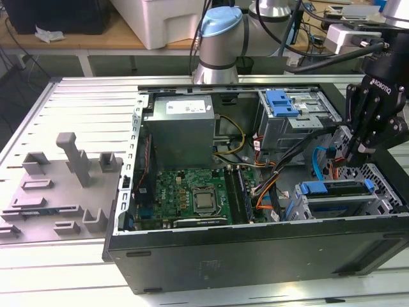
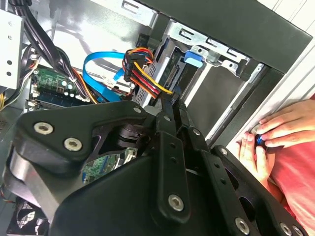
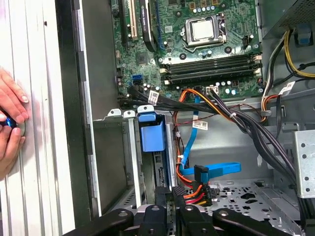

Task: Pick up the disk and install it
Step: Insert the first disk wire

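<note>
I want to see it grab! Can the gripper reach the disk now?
Probably yes: the case is open and the gripper hangs close to the disk, though cables crowd beside it.

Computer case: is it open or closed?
Open: the case has no side panel on, and its motherboard lies exposed.

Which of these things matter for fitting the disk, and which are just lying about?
Job:
disk, in its bay
gripper, near it
case

Lying about:
power supply
motherboard
grey blocks beside the case
a person's hand
</note>
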You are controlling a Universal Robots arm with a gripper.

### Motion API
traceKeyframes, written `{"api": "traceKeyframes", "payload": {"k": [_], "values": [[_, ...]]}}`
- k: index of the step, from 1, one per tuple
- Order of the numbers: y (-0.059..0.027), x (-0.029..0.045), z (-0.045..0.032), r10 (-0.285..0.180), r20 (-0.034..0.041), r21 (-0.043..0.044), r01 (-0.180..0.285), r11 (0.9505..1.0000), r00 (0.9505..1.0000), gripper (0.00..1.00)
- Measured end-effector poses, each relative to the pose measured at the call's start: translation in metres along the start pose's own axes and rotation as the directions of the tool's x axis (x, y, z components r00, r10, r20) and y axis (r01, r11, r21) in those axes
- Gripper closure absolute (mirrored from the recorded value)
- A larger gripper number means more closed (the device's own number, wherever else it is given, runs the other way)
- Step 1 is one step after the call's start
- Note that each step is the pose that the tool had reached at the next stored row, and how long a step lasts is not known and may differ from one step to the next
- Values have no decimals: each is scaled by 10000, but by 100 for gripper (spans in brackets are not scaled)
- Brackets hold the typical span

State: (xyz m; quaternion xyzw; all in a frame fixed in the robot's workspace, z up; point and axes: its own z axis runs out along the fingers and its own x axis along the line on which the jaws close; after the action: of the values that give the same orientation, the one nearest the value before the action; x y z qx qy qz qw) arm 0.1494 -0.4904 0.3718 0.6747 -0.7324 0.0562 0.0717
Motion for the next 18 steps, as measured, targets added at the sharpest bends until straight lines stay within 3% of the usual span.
{"api": "traceKeyframes", "payload": {"k": [9,14,18], "values": [[0,3,3,-1,16,-2,1,10000,10000,83],[-4,18,6,-8,345,-28,8,10000,9994,83],[-10,29,8,-11,363,-28,12,10000,9993,83]]}}
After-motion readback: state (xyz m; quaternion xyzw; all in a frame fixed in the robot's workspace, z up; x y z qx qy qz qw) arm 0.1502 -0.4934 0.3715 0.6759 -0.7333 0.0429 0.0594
